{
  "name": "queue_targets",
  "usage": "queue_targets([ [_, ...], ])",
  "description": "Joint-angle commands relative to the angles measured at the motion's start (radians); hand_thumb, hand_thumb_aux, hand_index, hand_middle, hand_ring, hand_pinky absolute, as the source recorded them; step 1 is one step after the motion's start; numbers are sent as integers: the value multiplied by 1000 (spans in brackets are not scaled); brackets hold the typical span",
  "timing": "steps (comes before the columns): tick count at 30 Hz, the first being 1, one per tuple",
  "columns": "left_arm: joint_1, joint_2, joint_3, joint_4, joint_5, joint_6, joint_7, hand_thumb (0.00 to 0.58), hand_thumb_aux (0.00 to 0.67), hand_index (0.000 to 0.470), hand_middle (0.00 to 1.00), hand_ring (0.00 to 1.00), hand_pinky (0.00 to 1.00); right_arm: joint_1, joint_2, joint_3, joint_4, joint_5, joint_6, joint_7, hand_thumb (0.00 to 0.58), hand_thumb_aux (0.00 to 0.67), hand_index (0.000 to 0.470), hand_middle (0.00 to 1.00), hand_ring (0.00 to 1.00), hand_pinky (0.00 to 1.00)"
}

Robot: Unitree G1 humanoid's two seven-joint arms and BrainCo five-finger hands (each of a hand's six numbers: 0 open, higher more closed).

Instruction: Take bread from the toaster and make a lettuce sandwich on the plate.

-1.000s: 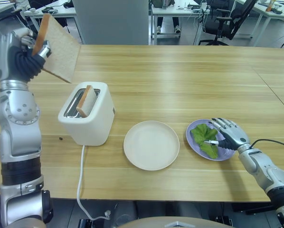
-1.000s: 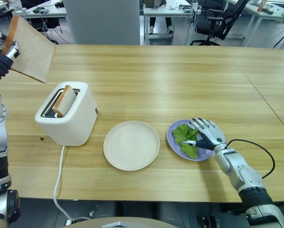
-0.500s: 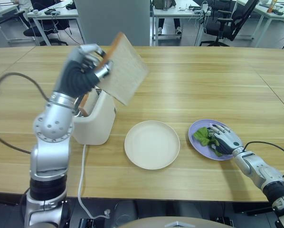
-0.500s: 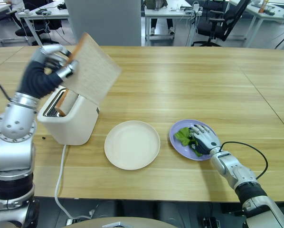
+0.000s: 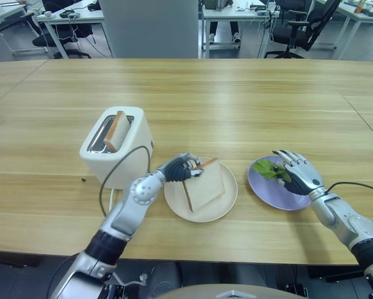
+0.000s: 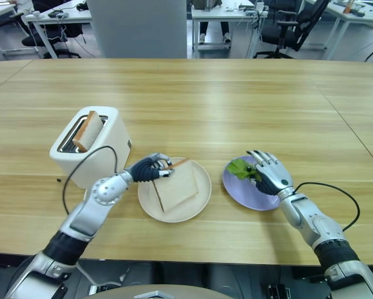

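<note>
Swinging down from above the toaster (image 5: 119, 157), the left hand (image 5: 180, 169) is lowering bread (image 5: 206, 190) onto the white plate (image 5: 227, 208), fingers pinching its corner; the right hand (image 5: 297, 177) clutches lettuce (image 5: 267, 169), likely next.

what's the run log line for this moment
left robot hand: shut on bread slice held tilted over cream plate | right robot hand: shut on lettuce above purple plate | toaster: second slice in slot

No legible text or numbers, none on toaster (image 5: 121, 163), plate (image 5: 202, 215), or table (image 5: 236, 93)
</note>
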Motion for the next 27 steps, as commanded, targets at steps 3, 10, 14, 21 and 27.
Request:
queue_targets([
  [3, -139, -48, -84, 315, 110, -187, 77, 580, 670, 460, 1000, 1000, 1000, 33, -4, -32, -113, 30, -11, 21, 580, 670, 460, 0, 0, 0],
  [10, -245, -56, -131, 528, 236, -319, 201, 580, 670, 460, 1000, 1000, 1000, 33, 28, -29, -239, 54, -20, 99, 580, 670, 460, 0, 0, 0],
  [14, -249, -34, -172, 540, 319, -334, 216, 468, 376, 258, 784, 784, 784, 15, 63, -12, -282, 54, -24, 146, 580, 670, 460, 0, 0, 0],
  [21, -216, 46, -193, 403, 428, -285, 171, 0, 0, 0, 0, 0, 0, -34, 138, 24, -302, 43, -27, 209, 580, 670, 460, 0, 0, 0],
  [27, -158, 110, -121, 147, 437, -172, 71, 0, 0, 0, 0, 0, 0, -77, 208, 79, -275, 29, -28, 247, 580, 670, 460, 0, 0, 0],
])
